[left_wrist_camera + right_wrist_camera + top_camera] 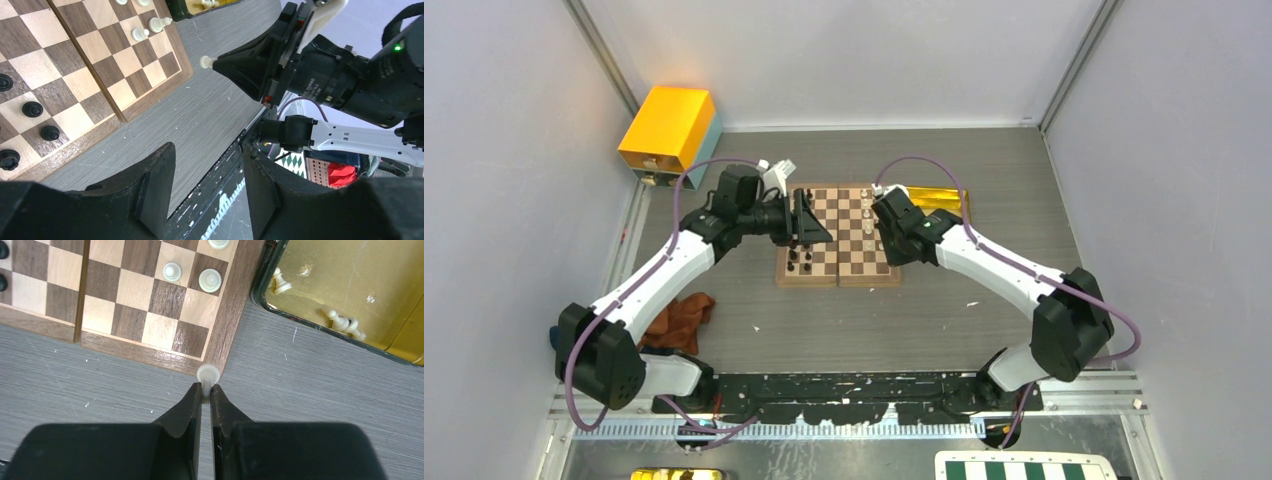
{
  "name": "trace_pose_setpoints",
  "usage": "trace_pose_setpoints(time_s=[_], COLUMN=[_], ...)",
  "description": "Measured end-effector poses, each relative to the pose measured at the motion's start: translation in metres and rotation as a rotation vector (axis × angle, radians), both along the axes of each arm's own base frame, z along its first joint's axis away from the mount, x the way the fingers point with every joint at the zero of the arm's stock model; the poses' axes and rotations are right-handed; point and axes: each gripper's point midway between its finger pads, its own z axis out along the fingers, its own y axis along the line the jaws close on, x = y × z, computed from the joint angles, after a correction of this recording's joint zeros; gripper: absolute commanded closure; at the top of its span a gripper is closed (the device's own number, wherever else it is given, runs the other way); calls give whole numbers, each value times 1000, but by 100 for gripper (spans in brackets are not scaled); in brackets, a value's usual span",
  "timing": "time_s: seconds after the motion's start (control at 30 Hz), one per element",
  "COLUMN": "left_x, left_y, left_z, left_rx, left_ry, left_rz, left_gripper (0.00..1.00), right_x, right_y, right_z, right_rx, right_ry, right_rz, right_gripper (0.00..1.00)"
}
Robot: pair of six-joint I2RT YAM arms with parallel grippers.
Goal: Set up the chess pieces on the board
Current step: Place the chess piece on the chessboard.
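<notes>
A yellow box (669, 128), a rust-brown cloth (682, 320) and a gold tray (939, 200) lie on the grey table (944, 320).

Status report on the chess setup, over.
Right tool shut on white piece, near board corner. Left tool open, empty. No obstruction seen.
</notes>
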Motion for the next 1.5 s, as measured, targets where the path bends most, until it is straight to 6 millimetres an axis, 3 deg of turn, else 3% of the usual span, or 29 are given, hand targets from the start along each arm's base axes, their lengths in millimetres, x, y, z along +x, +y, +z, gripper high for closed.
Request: trace_pose_setpoints(time_s=[0.77, 1.5], left_x=[-3, -7], left_y=[5, 10], left_z=[3, 1], left_rx=[15, 44], left_ry=[-24, -43], left_rz=[7, -1], left_gripper=[47, 47], right_x=[23, 38], right_y=[22, 28], right_z=[-52, -49], right_rx=[-42, -36], right_ry=[32, 10], right_rz=[26, 12], right_gripper=[99, 99])
